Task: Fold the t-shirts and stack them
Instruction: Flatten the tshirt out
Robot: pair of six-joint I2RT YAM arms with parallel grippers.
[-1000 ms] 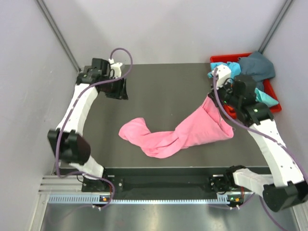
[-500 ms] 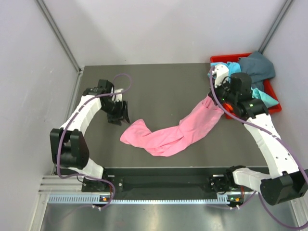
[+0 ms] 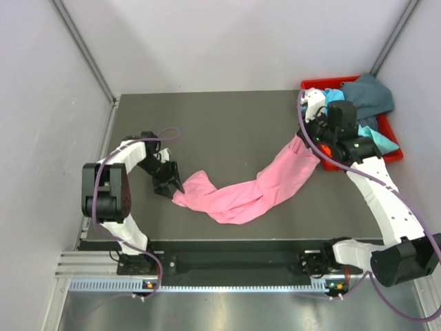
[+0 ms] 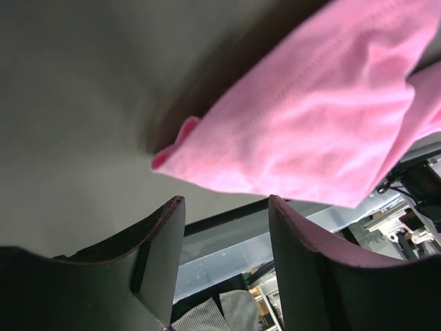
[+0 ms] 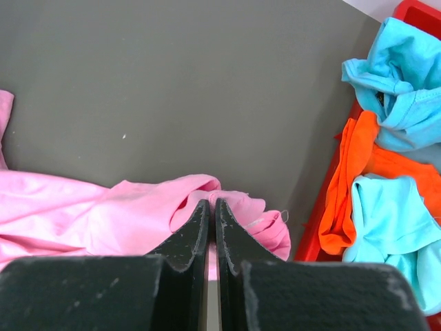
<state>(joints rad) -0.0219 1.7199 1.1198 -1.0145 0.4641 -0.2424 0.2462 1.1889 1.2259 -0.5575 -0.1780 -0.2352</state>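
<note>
A bright pink t-shirt (image 3: 241,193) lies stretched in a long band across the dark table. My right gripper (image 3: 302,143) is shut on its right end, seen pinched between the jaws in the right wrist view (image 5: 213,189), and holds that end up. My left gripper (image 3: 172,185) is open and empty, low at the shirt's left end; the pink cloth (image 4: 310,131) lies just beyond its fingertips. Turquoise (image 3: 334,96), dark teal-grey (image 3: 368,93) and orange (image 5: 351,186) t-shirts lie crumpled in the red bin.
The red plastic bin (image 3: 396,148) stands at the table's back right corner, right beside my right gripper. Grey walls close in the table at the back and both sides. The table's front edge rail (image 3: 234,245) runs just below the shirt.
My left arm has swung from the back left of the table down to the shirt's left end. My right gripper has kept holding the shirt's right end up.
</note>
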